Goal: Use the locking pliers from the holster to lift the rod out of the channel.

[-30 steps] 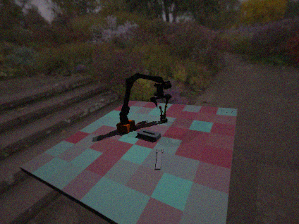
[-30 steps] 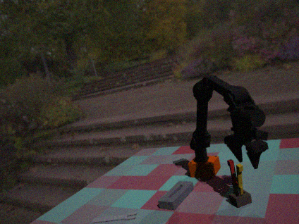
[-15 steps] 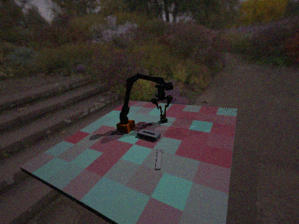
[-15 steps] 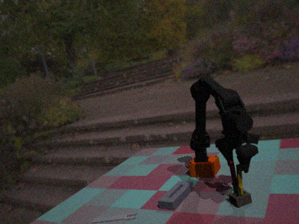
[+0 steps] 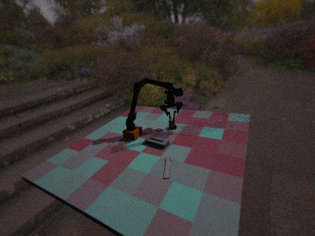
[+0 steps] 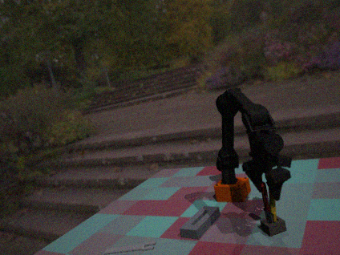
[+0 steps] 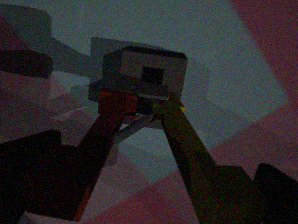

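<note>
Left, from the top view, we see the grey channel block [image 5: 157, 143] [image 6: 200, 223] lying on the checkered surface [image 5: 144, 162] [image 6: 148, 224]. To its right, our fingers [image 5: 171, 110] [image 6: 268, 187] stand spread and empty around the upper handles of the locking pliers [image 5: 170, 122] [image 6: 266, 202] [image 7: 172, 117], which rise upright from their holster [image 5: 172, 126] [image 6: 273, 228] [image 7: 145, 72], directly below us.

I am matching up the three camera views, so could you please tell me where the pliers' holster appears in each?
Top: right of centre, under the gripper.
Exterior: lower right, under the gripper.
Wrist: upper middle, behind the handles.
Shared landmark: the pliers' handles, rising from the holster.
</note>
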You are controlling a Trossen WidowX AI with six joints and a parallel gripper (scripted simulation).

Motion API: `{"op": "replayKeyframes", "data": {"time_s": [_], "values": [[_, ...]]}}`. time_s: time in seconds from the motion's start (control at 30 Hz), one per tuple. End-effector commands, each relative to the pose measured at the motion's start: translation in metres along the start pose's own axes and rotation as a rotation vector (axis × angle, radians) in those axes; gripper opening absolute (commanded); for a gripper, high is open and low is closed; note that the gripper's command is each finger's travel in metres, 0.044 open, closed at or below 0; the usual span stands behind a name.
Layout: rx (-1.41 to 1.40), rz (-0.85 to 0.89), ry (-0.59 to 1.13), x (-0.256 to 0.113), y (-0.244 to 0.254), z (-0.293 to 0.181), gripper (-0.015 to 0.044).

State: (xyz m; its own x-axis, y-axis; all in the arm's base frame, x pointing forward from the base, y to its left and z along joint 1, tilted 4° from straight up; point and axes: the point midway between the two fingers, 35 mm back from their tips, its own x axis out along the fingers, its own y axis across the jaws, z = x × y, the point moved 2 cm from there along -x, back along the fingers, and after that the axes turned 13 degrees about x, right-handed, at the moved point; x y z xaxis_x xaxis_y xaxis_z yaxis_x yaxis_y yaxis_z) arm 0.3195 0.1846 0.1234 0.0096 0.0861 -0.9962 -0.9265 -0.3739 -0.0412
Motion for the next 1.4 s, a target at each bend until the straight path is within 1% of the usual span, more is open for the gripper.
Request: {"op": "replayKeyframes", "data": {"time_s": [0.0,0.3,1.37], "values": [[-0.007,0.011,-0.003,0.010,0.002,0.000,0.0440],[-0.007,0.011,-0.004,0.023,0.002,0.000,0.0440],[-0.007,0.011,-0.004,0.024,0.002,0.000,0.0404]]}}
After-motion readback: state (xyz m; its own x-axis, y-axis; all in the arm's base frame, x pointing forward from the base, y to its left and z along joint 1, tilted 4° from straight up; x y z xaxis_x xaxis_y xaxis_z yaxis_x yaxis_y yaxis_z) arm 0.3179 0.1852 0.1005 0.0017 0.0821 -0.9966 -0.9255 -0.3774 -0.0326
